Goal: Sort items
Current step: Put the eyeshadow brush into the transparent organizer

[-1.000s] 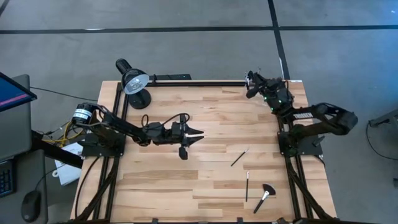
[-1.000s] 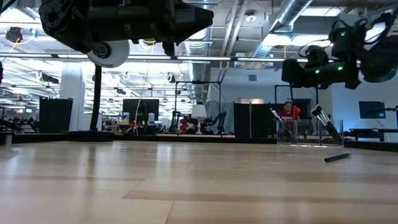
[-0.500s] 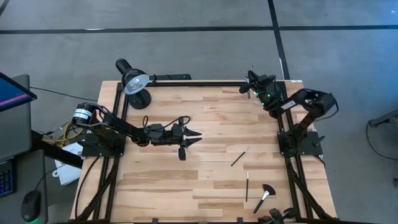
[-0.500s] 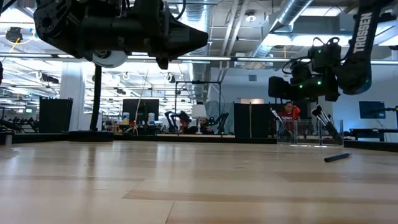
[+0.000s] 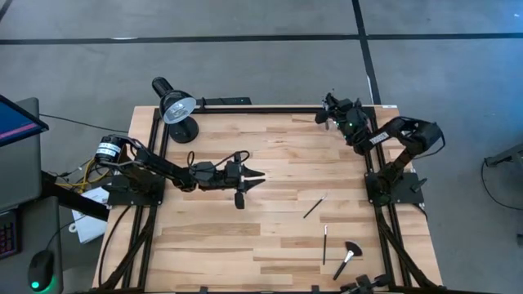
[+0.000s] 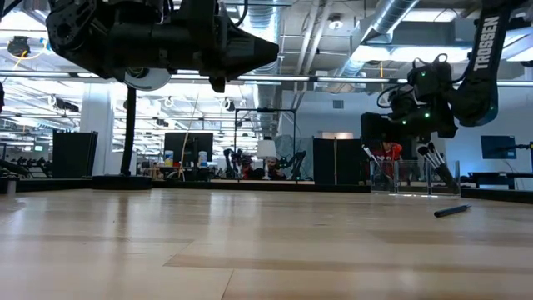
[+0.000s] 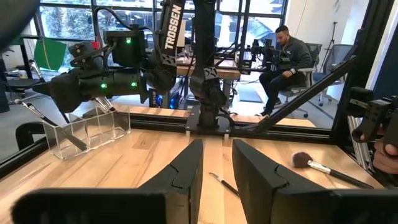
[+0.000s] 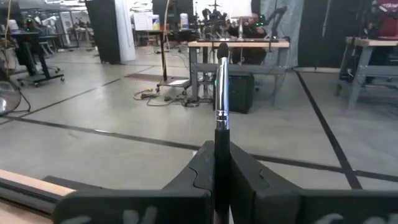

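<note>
Pinched between the right gripper (image 8: 214, 163) fingers, a silver-handled brush (image 8: 221, 99) shows a dark tip.

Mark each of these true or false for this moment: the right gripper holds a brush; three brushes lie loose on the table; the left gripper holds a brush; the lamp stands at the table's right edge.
1. The right gripper holds a brush. True.
2. Three brushes lie loose on the table. True: a thin brush, a dark brush, a fan brush.
3. The left gripper holds a brush. False: its fingers are open and empty.
4. The lamp stands at the right edge. False: far left corner.
</note>
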### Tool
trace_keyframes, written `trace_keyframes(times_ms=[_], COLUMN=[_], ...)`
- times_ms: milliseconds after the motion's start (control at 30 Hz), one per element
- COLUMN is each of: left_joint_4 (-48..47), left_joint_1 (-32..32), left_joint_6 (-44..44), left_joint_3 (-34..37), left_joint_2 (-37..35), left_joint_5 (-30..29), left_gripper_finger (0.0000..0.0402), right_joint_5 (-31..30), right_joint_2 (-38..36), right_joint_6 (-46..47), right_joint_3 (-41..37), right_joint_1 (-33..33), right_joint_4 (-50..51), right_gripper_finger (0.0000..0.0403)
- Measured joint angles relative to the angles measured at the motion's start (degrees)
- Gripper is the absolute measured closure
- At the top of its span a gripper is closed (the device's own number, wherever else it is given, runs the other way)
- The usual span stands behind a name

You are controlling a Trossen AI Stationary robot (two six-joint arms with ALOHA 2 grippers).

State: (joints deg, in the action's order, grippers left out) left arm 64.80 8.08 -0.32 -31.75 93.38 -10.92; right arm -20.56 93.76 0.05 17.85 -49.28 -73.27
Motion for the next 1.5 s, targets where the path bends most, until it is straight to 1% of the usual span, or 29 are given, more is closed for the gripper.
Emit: trace_keyframes(times_ms=[133,400,1200,1333,1500], left_joint_4=[0.16,0.19,0.19,0.19,0.19], left_joint_1=[-0.21,-0.29,-0.33,-0.33,-0.33], left_joint_6=[0.0,0.0,0.0,0.0,0.0], left_joint_3=[0.0,0.0,0.0,0.0,0.0], left_joint_2=[0.0,0.0,0.0,0.0,0.0], left_joint_5=[0.06,0.02,0.02,0.04,0.04], left_gripper_finger=[0.0318,0.0318,0.0318,0.0318,0.0318], right_joint_5=[0.0,-0.15,0.07,0.04,-1.05], right_joint_2=[0.0,0.0,-0.2,-2.91,-8.8], right_joint_6=[1.21,1.6,1.45,-0.4,-4.91], right_joint_3=[0.0,0.0,-0.02,-0.02,-0.02], right_joint_1=[0.02,0.03,0.07,1.33,5.67], right_joint_4=[0.87,1.29,0.73,0.87,1.74], right_gripper_finger=[0.0389,0.0368,0.0365,0.0365,0.0365])
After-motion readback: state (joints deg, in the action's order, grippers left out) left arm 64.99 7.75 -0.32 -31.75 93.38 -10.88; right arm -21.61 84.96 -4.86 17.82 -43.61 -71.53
